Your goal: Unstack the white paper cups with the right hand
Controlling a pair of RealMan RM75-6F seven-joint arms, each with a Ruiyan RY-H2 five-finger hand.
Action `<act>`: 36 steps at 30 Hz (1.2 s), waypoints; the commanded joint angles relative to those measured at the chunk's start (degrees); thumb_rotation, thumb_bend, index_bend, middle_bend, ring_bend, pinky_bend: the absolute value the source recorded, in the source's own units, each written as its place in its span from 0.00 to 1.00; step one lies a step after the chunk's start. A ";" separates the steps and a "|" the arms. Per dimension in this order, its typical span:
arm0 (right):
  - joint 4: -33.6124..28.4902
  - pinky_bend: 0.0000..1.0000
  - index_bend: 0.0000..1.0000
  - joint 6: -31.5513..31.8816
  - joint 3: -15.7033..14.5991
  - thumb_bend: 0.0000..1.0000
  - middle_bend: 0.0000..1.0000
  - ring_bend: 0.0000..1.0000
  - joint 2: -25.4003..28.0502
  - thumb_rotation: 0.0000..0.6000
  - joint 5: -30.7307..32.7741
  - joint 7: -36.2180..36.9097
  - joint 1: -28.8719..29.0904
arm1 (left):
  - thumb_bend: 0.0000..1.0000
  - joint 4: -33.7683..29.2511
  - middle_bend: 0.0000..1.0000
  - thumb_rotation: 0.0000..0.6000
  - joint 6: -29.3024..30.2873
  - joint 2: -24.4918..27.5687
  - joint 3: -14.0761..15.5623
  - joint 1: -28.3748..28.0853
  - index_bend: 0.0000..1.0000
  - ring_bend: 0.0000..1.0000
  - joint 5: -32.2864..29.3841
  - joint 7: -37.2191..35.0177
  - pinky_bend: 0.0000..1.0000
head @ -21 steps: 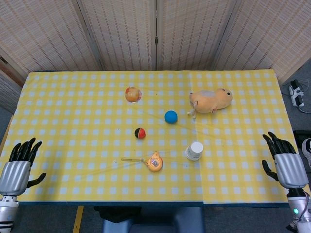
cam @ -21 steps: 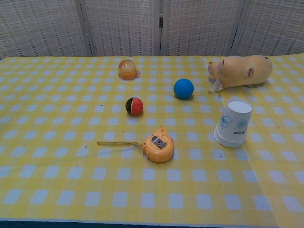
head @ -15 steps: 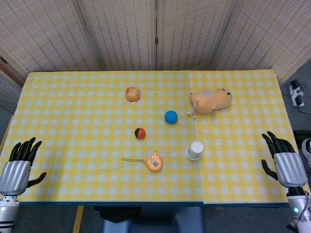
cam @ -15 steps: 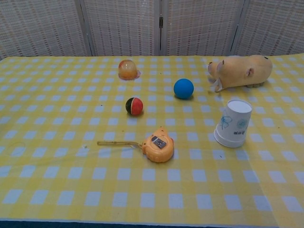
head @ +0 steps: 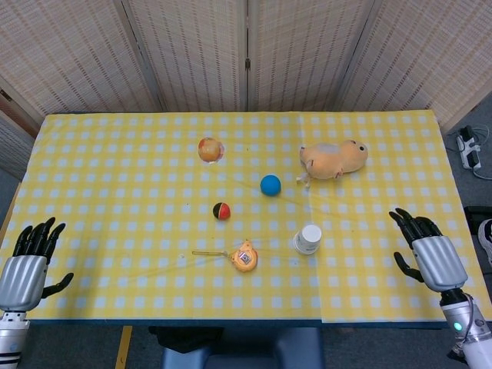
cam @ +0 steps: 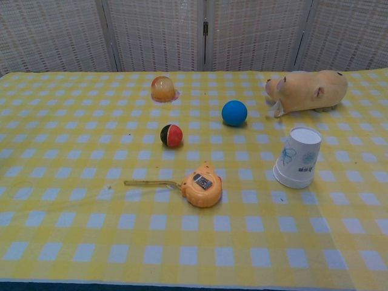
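The white paper cups (head: pixel 308 238) (cam: pixel 297 157) stand upside down as a stack on the yellow checked table (head: pixel 115 169), right of centre, with a blue print on the side. My right hand (head: pixel 426 250) hovers at the table's right edge, fingers spread and holding nothing, well to the right of the cups. At the front left corner my left hand (head: pixel 29 261) is also open and away from everything. The chest view shows neither hand.
An orange tape measure (head: pixel 244 256) (cam: pixel 202 188) with its tape pulled out lies left of the cups. Behind are a red and black ball (head: pixel 221 211), a blue ball (head: pixel 270 184), a plush toy (head: pixel 333 159) and an orange dome-shaped object (head: pixel 210 149).
My right hand has moved left and a little inward over the table's right edge, toward the cups. The left hand and all objects are unchanged.
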 commanded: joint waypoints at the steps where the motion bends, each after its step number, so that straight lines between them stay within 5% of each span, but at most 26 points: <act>1: -1.61 0.17 0.10 -3.24 -0.14 0.45 0.12 0.21 0.80 1.00 -0.97 0.41 2.42 | 0.25 -0.18 0.00 1.00 -0.13 0.15 0.11 0.00 0.00 0.00 0.01 -0.10 0.00; 16: -6.12 0.16 0.18 -23.23 3.15 0.45 0.10 0.16 -1.95 1.00 6.15 -4.66 16.53 | 0.25 -1.37 0.00 1.00 -1.44 1.48 0.74 0.47 0.00 0.00 -1.63 -0.87 0.00; 36: -3.67 0.13 0.18 -33.81 3.60 0.45 0.09 0.13 -4.24 1.00 18.17 -8.03 24.55 | 0.25 -3.74 0.00 1.00 -5.35 2.80 0.99 -0.43 0.00 0.00 -5.16 0.79 0.00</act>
